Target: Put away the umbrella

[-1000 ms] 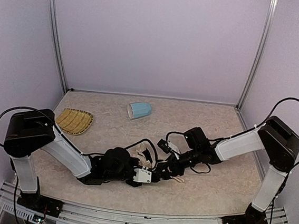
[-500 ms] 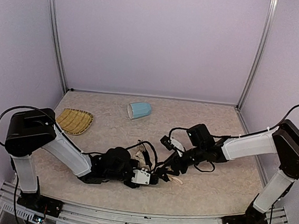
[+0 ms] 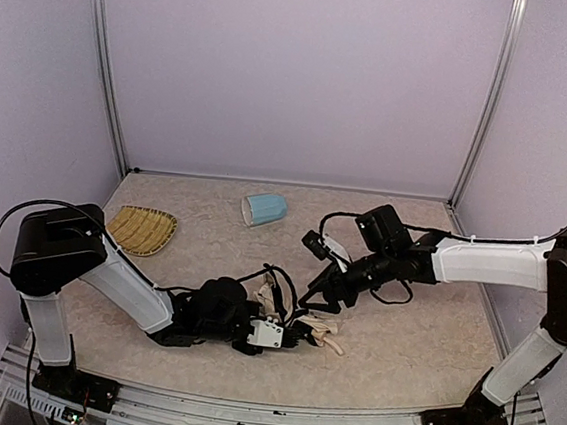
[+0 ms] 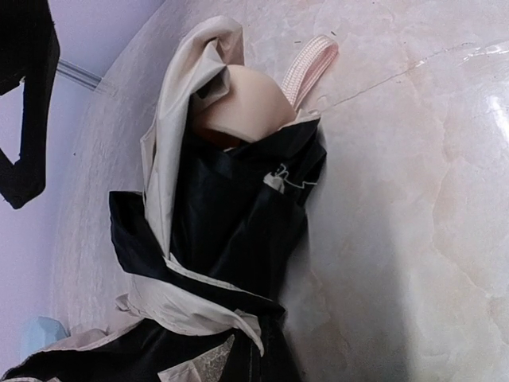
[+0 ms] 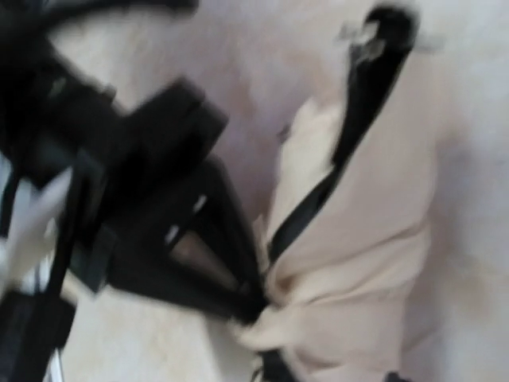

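Note:
The umbrella (image 3: 319,328) lies folded on the table near the front middle, cream-beige outside with black lining. The left wrist view shows its round beige handle (image 4: 242,111) and strap (image 4: 312,62) at the far end. The bundle (image 4: 231,231) runs down toward that wrist's jaws, which are themselves hidden. My left gripper (image 3: 289,335) lies low on the table, shut on the umbrella's fabric. My right gripper (image 3: 313,298) hovers just behind the umbrella, apart from it and open, holding nothing. Its blurred wrist view looks down on the beige fabric (image 5: 358,239) pinched by the left arm's black fingers (image 5: 231,263).
A light-blue mug (image 3: 264,209) lies on its side at the back middle. A woven yellow tray (image 3: 141,229) sits at the back left. Black cables loop around both wrists near the umbrella. Purple walls close in the table.
My right gripper has let go of the umbrella, opened, and risen straight up. The left gripper has stayed shut on the umbrella in place.

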Robot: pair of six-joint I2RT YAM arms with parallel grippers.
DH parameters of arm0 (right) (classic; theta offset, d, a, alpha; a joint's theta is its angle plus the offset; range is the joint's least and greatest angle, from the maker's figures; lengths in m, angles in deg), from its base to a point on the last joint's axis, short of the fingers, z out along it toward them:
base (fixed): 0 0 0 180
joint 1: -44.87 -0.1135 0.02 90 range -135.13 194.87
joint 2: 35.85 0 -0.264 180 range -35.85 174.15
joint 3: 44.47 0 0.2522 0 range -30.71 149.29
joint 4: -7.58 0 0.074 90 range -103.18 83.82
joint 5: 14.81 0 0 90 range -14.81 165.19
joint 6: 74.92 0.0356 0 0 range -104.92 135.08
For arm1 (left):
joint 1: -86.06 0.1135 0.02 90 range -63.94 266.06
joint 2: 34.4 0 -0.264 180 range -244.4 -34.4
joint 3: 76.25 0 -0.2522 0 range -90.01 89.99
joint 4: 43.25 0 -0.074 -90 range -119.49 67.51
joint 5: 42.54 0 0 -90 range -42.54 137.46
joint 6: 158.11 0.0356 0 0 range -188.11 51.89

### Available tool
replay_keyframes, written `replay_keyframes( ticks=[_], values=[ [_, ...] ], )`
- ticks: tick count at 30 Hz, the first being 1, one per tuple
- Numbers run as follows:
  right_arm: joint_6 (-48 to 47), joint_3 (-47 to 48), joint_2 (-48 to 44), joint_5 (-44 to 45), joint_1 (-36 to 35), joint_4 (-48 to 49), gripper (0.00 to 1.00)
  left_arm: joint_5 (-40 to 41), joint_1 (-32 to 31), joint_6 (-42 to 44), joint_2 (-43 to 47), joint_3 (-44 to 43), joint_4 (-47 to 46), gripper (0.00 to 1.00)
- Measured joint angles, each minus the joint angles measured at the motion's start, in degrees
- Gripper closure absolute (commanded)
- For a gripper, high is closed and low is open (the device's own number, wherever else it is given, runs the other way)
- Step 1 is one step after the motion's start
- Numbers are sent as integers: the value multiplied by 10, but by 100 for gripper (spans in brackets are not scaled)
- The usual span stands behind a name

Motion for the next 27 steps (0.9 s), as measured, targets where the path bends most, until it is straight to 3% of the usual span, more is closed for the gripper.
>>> replay_keyframes(
  ticks=[7, 13, 24, 27],
  values=[
    [89, 37, 57, 78, -5, 24, 19, 0, 0, 0, 0, 0, 0, 100],
    [121, 40, 130, 93, -30, 43, 19, 0, 0, 0, 0, 2, 5, 100],
    [132, 47, 177, 80, -49, 82, 31, 3, 0, -1, 0, 7, 21, 100],
    [130, 47, 181, 81, -51, 85, 50, 7, 0, -1, 0, 8, 21, 100]
  ],
)
